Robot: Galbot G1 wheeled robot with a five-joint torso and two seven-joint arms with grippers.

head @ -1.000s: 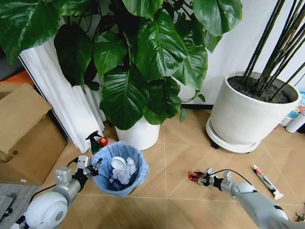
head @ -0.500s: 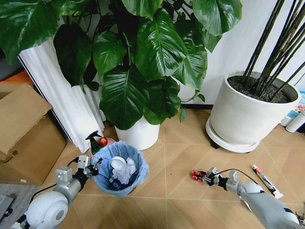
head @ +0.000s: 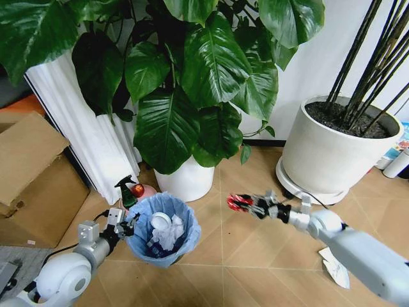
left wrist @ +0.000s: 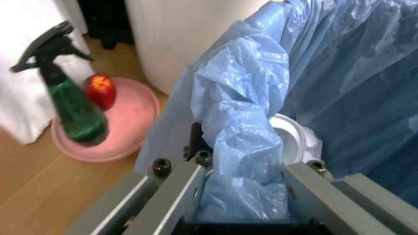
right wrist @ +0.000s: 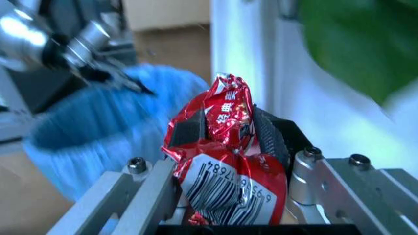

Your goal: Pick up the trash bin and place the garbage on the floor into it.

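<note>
The trash bin point(head: 163, 231), black with a crinkled light-blue bag, sits on the floor point(head: 255, 256) at lower left. My left gripper point(head: 125, 225) is shut on its near rim; in the left wrist view the bag point(left wrist: 242, 147) bunches between the fingers of that gripper point(left wrist: 248, 169). White paper and a white disc point(head: 161, 224) lie inside the bin. My right gripper point(head: 248, 203) hangs above the floor just right of the bin, shut on a red wrapper point(head: 236, 202). In the right wrist view the wrapper point(right wrist: 225, 156) is pinched in the gripper point(right wrist: 228, 134), with the bin point(right wrist: 98, 142) beyond it.
A green spray bottle point(head: 126, 190) and a pink dish point(head: 147, 190) stand just behind the bin. Two big white plant pots point(head: 186, 182) point(head: 329, 160) stand at the back. A cardboard box point(head: 32, 185) is at the left. A white scrap point(head: 335, 265) lies under my right arm.
My right gripper has lifted the red wrapper off the floor and carried it left, towards the bin. The bin and left gripper have shifted slightly.
</note>
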